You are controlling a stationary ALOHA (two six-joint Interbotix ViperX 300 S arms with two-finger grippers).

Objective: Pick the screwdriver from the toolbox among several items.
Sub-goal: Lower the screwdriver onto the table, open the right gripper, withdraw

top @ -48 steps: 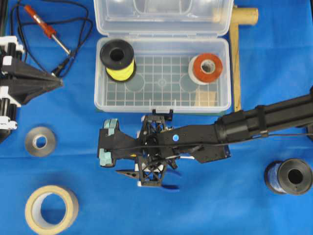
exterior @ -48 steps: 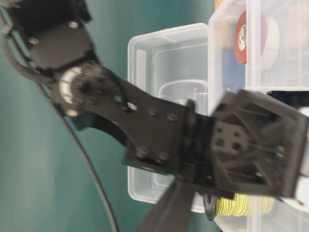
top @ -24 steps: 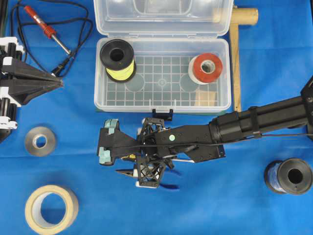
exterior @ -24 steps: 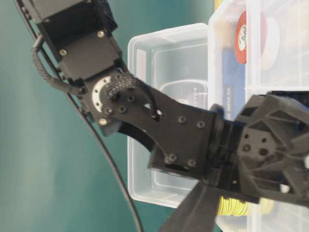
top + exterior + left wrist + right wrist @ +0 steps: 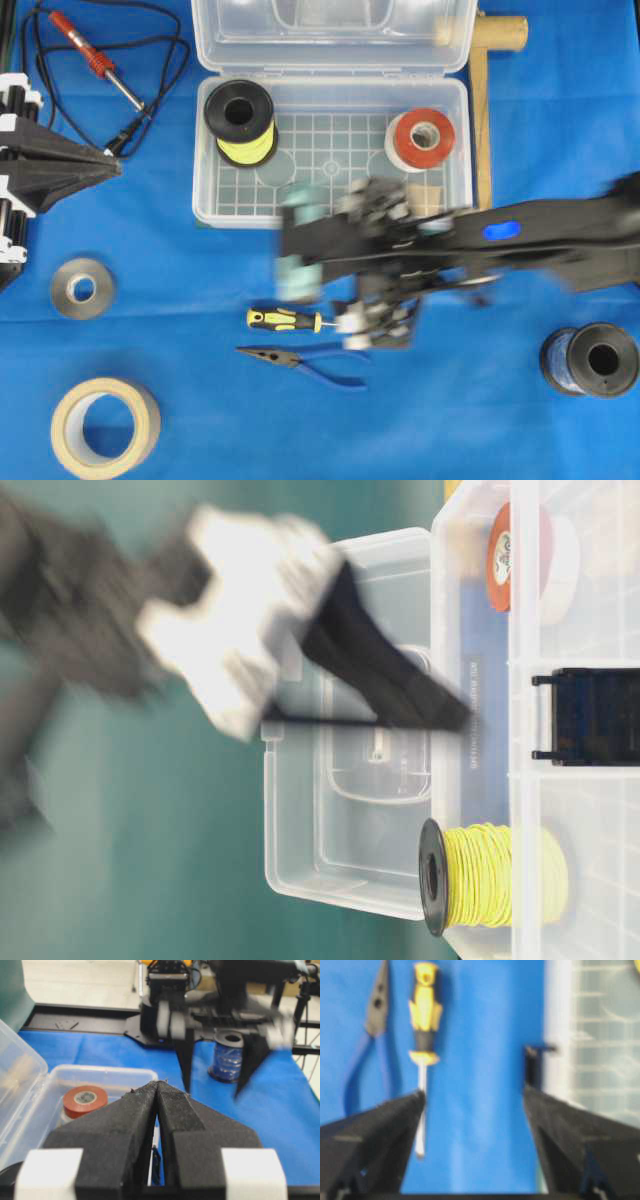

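My right fingers (image 5: 475, 1100) stand wide apart, holding nothing; my left fingers (image 5: 159, 1091) are pressed together. The small screwdriver with the yellow-and-black handle and thin silver shaft (image 5: 285, 320) lies on the blue cloth-covered tabletop (image 5: 150, 250), outside the clear plastic toolbox with the gridded floor (image 5: 330, 160), just beside the blue-handled needle-nose pliers (image 5: 300, 358). In the toolbox stand a spool of yellow wire (image 5: 240, 122) and a red tape roll (image 5: 422, 138). A red-handled soldering iron (image 5: 90, 60), grey tape roll (image 5: 82, 288), beige tape roll (image 5: 105, 428) and dark spool (image 5: 590, 360) lie around. My right arm is blurred over the toolbox's front edge.
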